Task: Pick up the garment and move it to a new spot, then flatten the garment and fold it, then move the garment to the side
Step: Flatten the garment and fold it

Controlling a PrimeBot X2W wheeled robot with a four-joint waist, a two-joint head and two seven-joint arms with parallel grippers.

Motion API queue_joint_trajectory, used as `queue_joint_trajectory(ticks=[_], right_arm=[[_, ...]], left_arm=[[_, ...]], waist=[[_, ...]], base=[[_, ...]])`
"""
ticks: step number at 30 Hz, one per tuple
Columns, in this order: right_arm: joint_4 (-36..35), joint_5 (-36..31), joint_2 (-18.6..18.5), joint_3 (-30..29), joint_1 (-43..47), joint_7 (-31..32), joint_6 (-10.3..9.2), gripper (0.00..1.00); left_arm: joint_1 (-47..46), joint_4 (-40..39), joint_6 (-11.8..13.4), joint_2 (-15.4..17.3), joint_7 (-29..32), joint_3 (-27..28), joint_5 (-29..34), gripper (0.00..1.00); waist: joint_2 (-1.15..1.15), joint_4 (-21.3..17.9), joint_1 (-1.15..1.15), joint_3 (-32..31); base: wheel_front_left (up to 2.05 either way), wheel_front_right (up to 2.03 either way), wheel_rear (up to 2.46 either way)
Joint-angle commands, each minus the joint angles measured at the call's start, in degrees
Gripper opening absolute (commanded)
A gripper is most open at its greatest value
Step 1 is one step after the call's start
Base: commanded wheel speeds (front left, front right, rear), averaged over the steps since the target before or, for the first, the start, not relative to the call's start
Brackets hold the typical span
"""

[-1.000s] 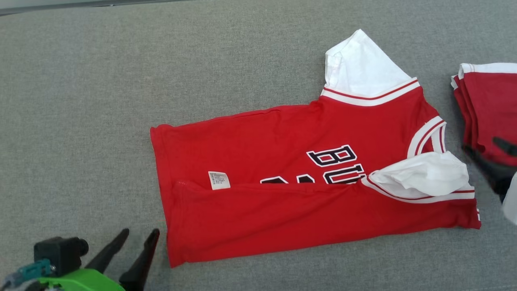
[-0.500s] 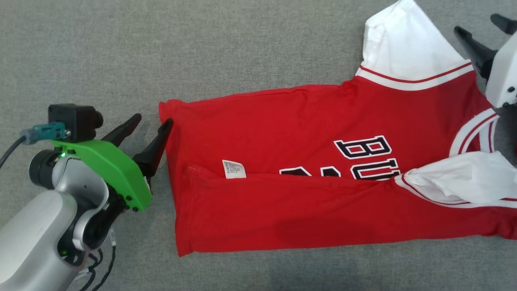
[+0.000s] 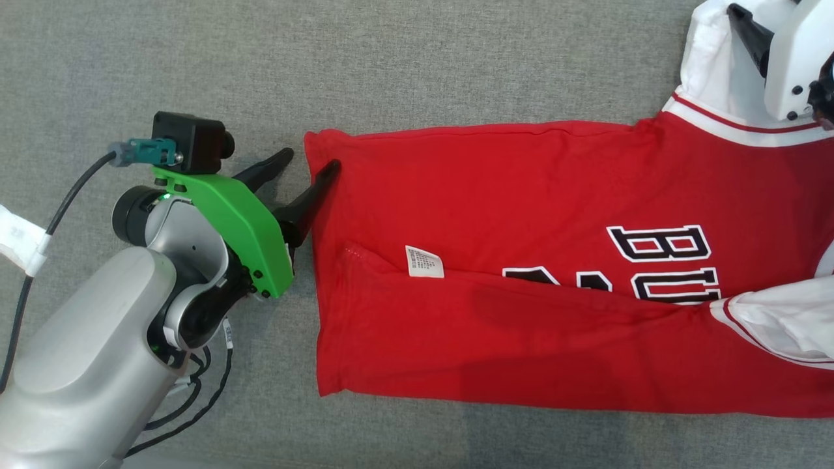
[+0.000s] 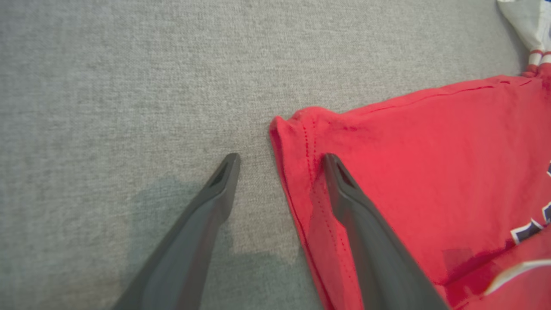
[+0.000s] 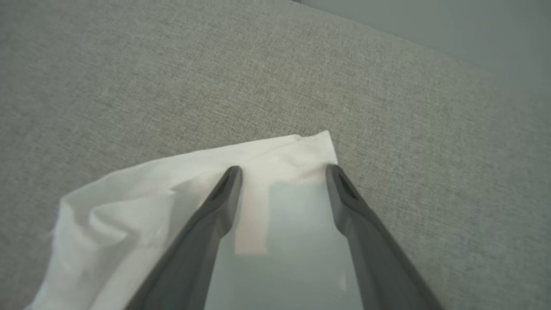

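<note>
From the near left corner the left arm's pale forearm [image 3: 85, 365] angles up and to the right. Its green bracket [image 3: 238, 215] carries a black camera. The left gripper [image 3: 313, 157] is at the far hem corner of the garment [image 3: 521, 195], fingers [image 4: 215, 202] spread. One is over bare grey counter [image 3: 456, 65], the other over the red hem. The red jersey lies flat, its near edge folded up, with a small white label [image 3: 424, 261] at the fold. At far right the right gripper [image 5: 283, 168] is over the white sleeve [image 5: 129, 193], fingers spread wide, holding nothing.
</note>
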Motion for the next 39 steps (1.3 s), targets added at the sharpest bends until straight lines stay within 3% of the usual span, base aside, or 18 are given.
queue_joint_trajectory(ticks=[1,8,16,17,18,19,27,32,39], right_arm=[[1.24,-0.62,-0.48,0.54,-0.25,-0.31,-0.06,1.0],[5.36,-1.43,-1.09,1.3,-2.0,-1.35,-0.08,1.0],[7.99,-0.45,0.86,2.45,-2.46,-1.8,-0.02,1.0],[8.18,0.14,1.28,2.99,-2.59,-1.96,-0.02,0.35],[8.24,0.61,1.41,3.32,-2.58,-2.13,-0.02,0.0],[8.2,1.25,1.5,3.73,-2.53,-2.2,-0.02,0.0],[5.94,5.92,1.0,4.61,-2.72,-5.37,-0.03,0.0],[2.75,9.68,0.29,4.29,-1.19,-9.24,-0.03,0.0],[-5.41,13.83,-2.79,2.45,6.8,-12.88,-0.04,0.0]], left_arm=[[0.12,1.31,-0.11,0.01,0.26,-0.54,0.53,1.0],[-0.39,2.91,-1.06,-1.2,-0.02,-0.84,0.13,1.0],[-1.92,3.22,-2.21,-3.22,-0.6,-1.19,-0.11,1.0],[-2.12,3.26,-2.86,-3.44,-0.8,-1.74,0.53,0.41],[-2.04,3.44,-3.02,-3.61,-0.98,-1.9,0.66,0.05],[-1.93,3.52,-3.47,-3.67,-0.94,-2.24,0.74,0.0],[-0.28,4.11,-4.36,-2.78,-2.21,-1.97,0.29,0.0],[0.56,3.63,-2.59,-1.24,-5.71,0.54,0.81,0.0],[6.48,-1.66,0.6,3.32,-9.59,2.7,0.83,0.0]], waist=[[0.0,0.36,-0.01,0.4],[0.0,0.36,-0.01,0.76],[0.0,0.37,-0.01,0.78],[0.0,0.15,-0.01,0.69],[0.0,-0.03,-0.01,0.51],[0.0,-0.22,-0.01,0.3],[0.0,-1.85,-0.01,-2.04],[0.0,-3.46,-0.01,-4.93],[0.0,-6.78,-0.01,-9.82]], base=[[0.0,0.0,0.0],[0.0,0.0,0.0],[0.0,0.0,0.0],[0.0,0.0,0.0],[0.0,0.0,0.0],[0.0,0.0,0.0],[0.0,0.0,0.0],[0.0,0.0,0.0],[0.0,0.0,0.0]])
